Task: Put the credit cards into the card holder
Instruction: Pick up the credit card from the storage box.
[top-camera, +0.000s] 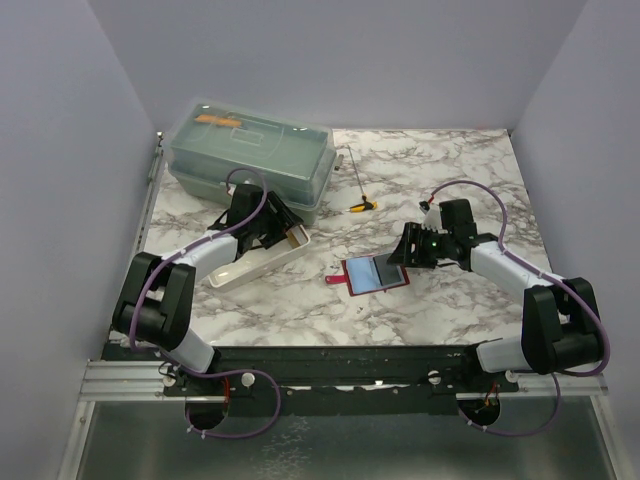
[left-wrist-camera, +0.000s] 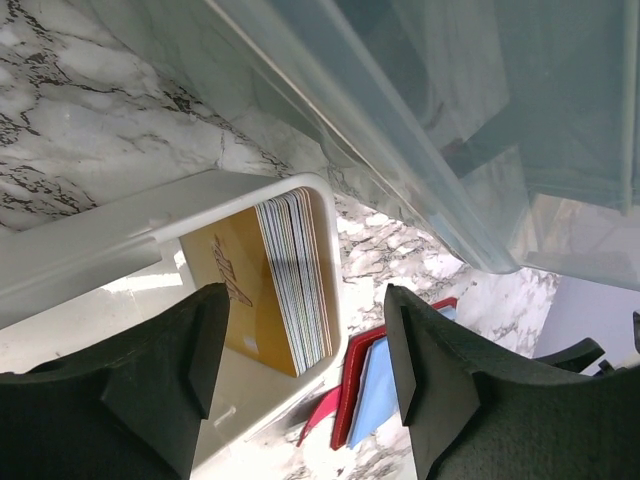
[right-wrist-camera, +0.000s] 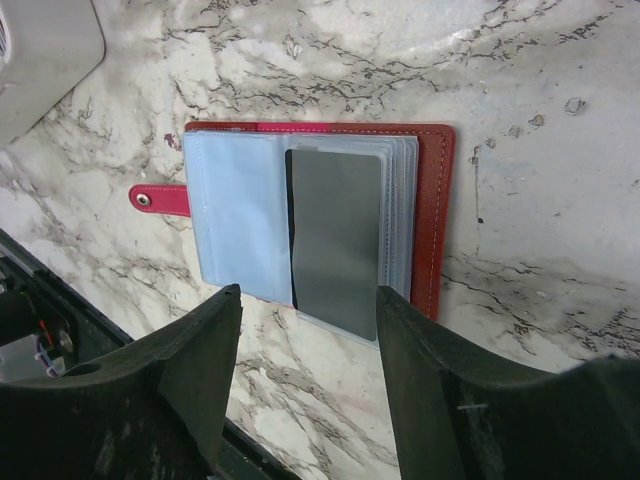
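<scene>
One marble-patterned table (top-camera: 450, 180) carries everything. At its back left stands one translucent green plastic box (top-camera: 250, 150) with its lid on. Two arms reach in from the near edge, one to each side.

One long white tray (top-camera: 245, 268) lies in front of the box, running diagonally from the near left towards the middle. One red card holder (right-wrist-camera: 435, 200) lies open and flat near the middle of the table, just right of the tray's far end. Its clear sleeves are fanned out, and its one snap strap (right-wrist-camera: 158, 198) sticks out to the side.

One stack of credit cards (left-wrist-camera: 295, 280) stands on edge against the tray's end wall. They are too many and too thin to count, and the card facing outward is yellow. One more, a dark grey card (right-wrist-camera: 335, 240), lies on the holder's sleeves; I cannot tell whether it sits inside a sleeve or on top.

One thin yellow-handled tool (top-camera: 360, 206) lies alone behind the holder.

The left gripper (left-wrist-camera: 305, 330) hangs over the tray's card end, fingers spread wide, with nothing between them. The right gripper (right-wrist-camera: 308, 330) hovers over the open holder, fingers apart on either side of the dark card's end, gripping nothing
</scene>
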